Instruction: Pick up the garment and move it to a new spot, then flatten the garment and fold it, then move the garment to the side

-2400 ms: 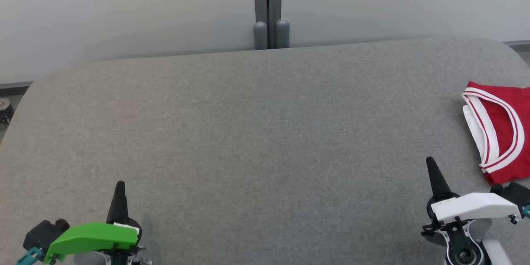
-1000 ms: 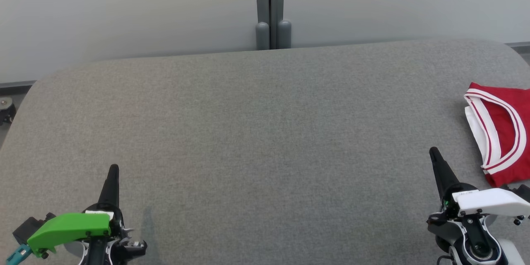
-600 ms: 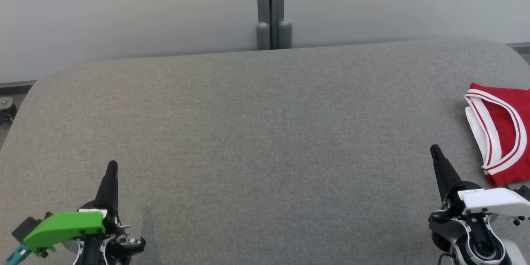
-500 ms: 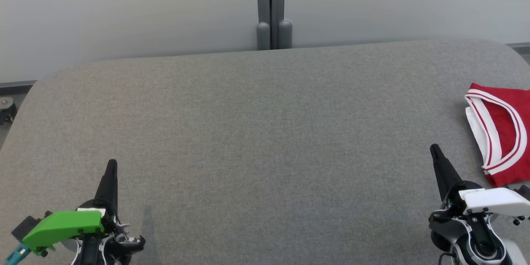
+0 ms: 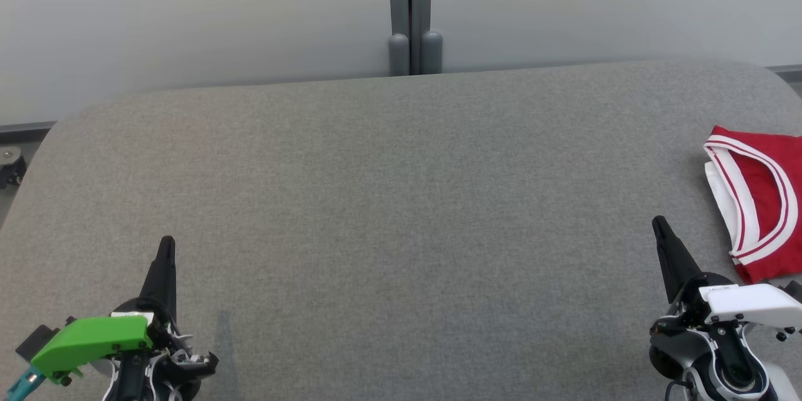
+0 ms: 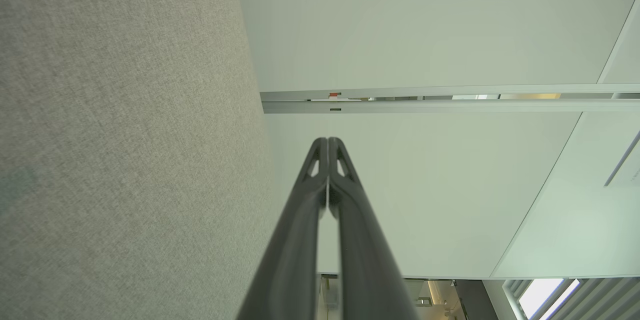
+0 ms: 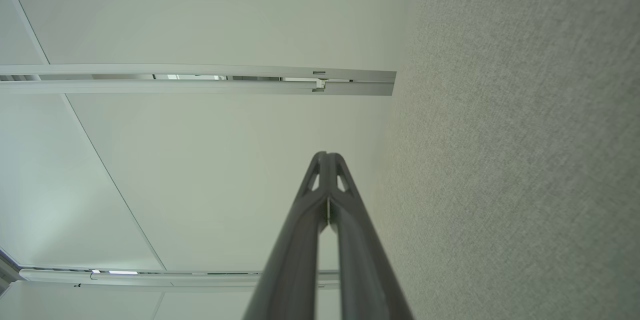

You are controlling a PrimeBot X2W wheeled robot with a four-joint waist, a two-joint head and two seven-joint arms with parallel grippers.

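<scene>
Garment (image 5: 761, 200): a red piece with white striped trim, lying folded flat at the right edge of the grey cloth-covered table (image 5: 401, 188), about midway between the far and near edges. Nothing touches it.

The left gripper (image 5: 166, 245) sits low by the near left corner, its two dark fingers pressed together and holding nothing. The right gripper (image 5: 656, 223) sits by the near right corner, pinched closed and empty too, just beside the garment's near corner but apart from it. Both wrist views look along closed fingertips, with the table's cloth on one side and the pale wall (image 5: 188, 12) beyond.

Judging by the neat fold and its place at the side, the last step, setting it aside, looks finished. What remains calls for little: keep both arms clear. Any swing of the right arm outward could catch the trim and spoil the fold.

The garment's right part is cut off by the head view's border, so how it is folded there, and how close it lies to the table's right edge, cannot be told.
</scene>
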